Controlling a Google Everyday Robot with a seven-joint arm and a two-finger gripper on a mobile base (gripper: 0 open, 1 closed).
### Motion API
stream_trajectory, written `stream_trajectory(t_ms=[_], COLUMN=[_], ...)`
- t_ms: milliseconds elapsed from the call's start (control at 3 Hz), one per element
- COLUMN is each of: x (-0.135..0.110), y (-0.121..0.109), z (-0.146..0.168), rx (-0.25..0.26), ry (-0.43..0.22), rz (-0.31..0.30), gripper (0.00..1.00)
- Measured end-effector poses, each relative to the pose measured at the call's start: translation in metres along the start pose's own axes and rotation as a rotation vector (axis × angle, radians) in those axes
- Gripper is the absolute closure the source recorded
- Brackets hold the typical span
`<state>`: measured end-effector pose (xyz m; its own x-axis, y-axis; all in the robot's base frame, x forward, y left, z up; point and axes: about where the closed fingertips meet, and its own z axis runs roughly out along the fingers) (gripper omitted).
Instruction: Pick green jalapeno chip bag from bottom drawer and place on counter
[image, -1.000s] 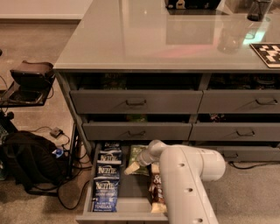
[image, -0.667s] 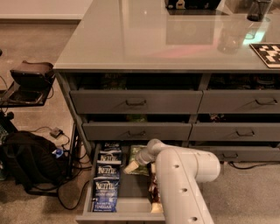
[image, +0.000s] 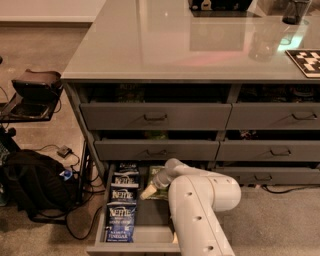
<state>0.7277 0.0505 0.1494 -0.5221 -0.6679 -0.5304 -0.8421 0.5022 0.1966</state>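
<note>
The bottom drawer (image: 134, 248) is pulled out toward me on the left side of the cabinet. The green jalapeno chip bag (image: 154, 173) lies in the middle of the drawer toward the back, mostly hidden by my wrist. My gripper (image: 148, 192) reaches down into the drawer, with its pale tip at the bag's front left edge. A column of blue Kettle bags (image: 121, 215) lies along the drawer's left side. The glossy pale-grey counter (image: 175, 45) spreads above the drawers.
My thick white arm (image: 197, 210) covers the drawer's right half. The two drawers above (image: 155, 117) and the right-hand drawers (image: 272, 150) are shut. A glass (image: 260, 42), a dark cup (image: 295, 10) and a checkered board (image: 305, 61) stand on the counter. A black backpack (image: 35, 182) and cables lie on the floor to the left.
My arm's big link has shifted a little to the left. The gripper tip stays at almost the same spot by the green bag.
</note>
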Motion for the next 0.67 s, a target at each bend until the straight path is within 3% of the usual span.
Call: stream_trajectory(t_ms=[333, 667], x=[0.005, 0.022], y=[-0.004, -0.007], z=[0.001, 0.009], rx=[0.045, 0.134], ry=[0.004, 0.028], rz=[0.014, 0.019], gripper=[0.00, 0.00])
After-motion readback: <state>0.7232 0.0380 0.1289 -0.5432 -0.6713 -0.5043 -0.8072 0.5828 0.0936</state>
